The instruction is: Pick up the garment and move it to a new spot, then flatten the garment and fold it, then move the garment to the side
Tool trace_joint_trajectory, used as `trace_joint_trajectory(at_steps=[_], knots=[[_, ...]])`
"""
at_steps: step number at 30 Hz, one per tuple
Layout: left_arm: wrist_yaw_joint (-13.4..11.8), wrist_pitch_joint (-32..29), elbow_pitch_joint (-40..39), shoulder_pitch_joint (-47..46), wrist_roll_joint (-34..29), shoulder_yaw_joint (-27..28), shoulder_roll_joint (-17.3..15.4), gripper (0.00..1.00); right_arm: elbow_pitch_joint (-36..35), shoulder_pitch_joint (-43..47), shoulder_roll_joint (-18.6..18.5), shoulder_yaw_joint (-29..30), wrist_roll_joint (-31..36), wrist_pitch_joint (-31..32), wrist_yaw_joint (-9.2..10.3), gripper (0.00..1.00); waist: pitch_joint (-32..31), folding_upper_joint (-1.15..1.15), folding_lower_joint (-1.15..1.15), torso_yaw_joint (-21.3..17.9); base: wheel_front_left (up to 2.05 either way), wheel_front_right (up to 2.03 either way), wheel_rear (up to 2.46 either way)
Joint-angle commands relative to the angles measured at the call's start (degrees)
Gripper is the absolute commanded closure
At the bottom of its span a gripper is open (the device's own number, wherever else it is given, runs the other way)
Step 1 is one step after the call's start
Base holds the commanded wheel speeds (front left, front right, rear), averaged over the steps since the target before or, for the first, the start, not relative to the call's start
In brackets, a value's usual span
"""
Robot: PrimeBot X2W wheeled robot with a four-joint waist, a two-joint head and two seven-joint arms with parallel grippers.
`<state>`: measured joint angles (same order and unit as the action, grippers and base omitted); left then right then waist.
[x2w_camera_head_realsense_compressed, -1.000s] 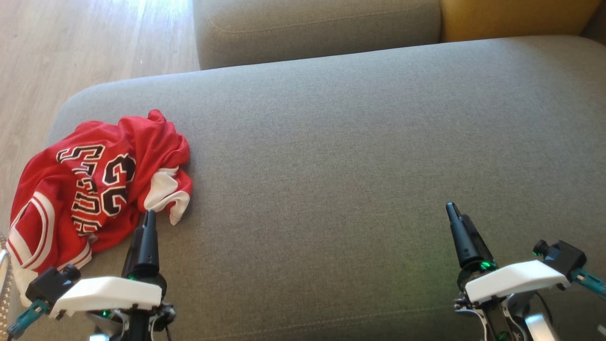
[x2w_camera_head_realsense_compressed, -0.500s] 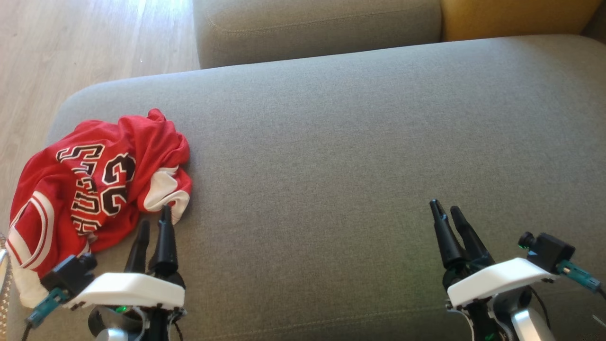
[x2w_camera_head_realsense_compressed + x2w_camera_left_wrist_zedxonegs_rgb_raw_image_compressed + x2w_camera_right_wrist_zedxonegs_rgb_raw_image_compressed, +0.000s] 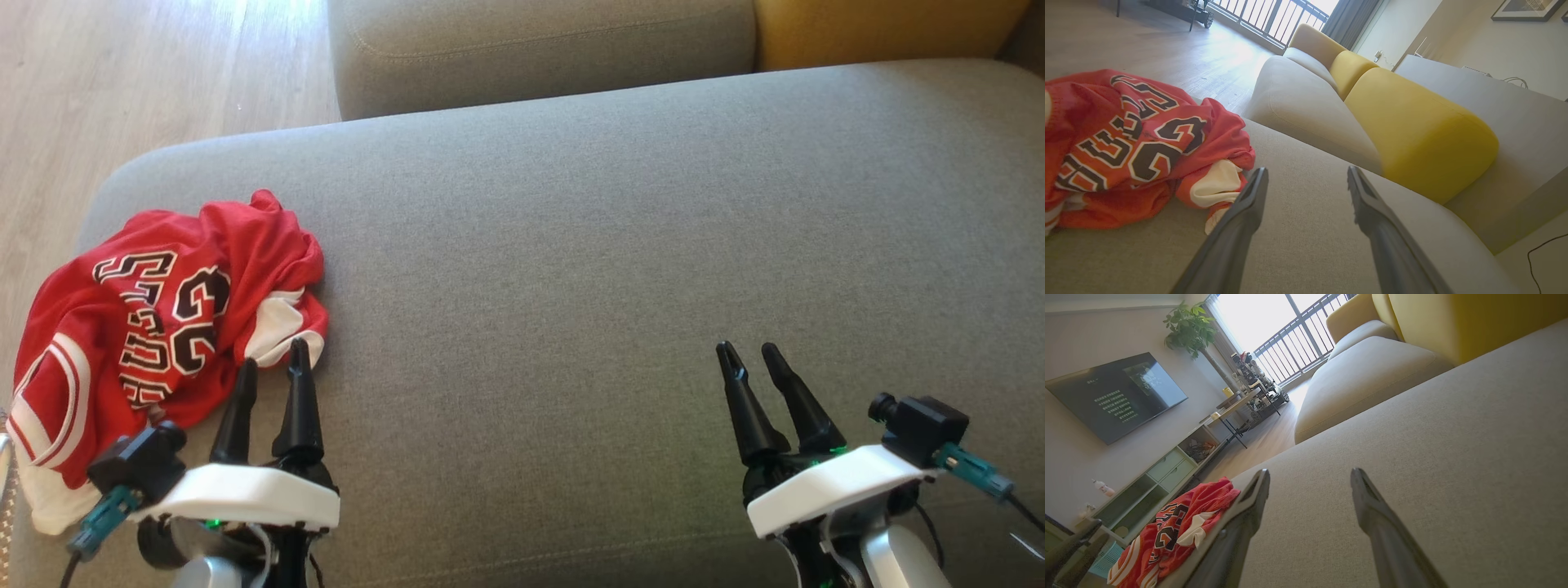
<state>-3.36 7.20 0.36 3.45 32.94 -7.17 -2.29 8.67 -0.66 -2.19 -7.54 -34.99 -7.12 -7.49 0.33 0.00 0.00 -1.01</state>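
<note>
Pickup step, nothing grabbed: left claw (image 3: 273, 354) spread, jersey (image 3: 155, 310) at its 11 o'clock; right claw (image 3: 746, 348) spread too. Next: pinch a fold.

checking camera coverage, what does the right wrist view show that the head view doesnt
Right wrist view adds the room: a wall television, a potted plant, a balcony railing. Head view adds the top-down layout: white casings and small cameras behind the open left end effector and right end effector. Shared: the crumpled red garment on the grey sofa seat, the yellow cushion, wood floor.
</note>
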Motion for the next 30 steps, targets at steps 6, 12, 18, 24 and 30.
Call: trace_joint_trajectory(at_steps=[6,12,18,24,30], knots=[[-1.2,1.6,-3.0,-0.8,-5.3,0.0,-1.0,0.00,-3.1,-3.3,-0.6,-1.7,5.5,-1.6,0.00,0.00,-0.1,0.00,0.00,-0.1,0.00,0.00,0.00],[-2.0,2.6,-3.7,-0.3,-9.6,-0.6,-1.2,0.00,-3.6,-3.3,-0.6,-2.3,9.6,-2.6,0.00,0.00,-0.3,0.00,0.00,-0.3,0.00,0.00,0.00],[-3.1,3.6,-4.1,0.3,-14.5,-1.5,-1.7,0.00,-4.1,-3.1,-0.6,-2.5,14.3,-3.6,0.00,0.00,-0.6,0.00,0.00,-0.4,0.00,0.00,0.00],[-3.4,4.6,-5.2,0.9,-17.9,-2.5,-1.8,0.00,-4.6,-2.6,-0.6,-2.3,16.9,-4.7,0.00,0.00,-1.0,0.00,0.00,-0.4,0.00,0.00,0.00],[-3.7,5.6,-6.1,1.7,-21.6,-2.8,-1.7,0.00,-5.3,-2.9,-0.6,-2.7,20.3,-5.7,0.00,0.00,-1.1,0.00,0.00,-0.5,0.00,0.00,0.00]])
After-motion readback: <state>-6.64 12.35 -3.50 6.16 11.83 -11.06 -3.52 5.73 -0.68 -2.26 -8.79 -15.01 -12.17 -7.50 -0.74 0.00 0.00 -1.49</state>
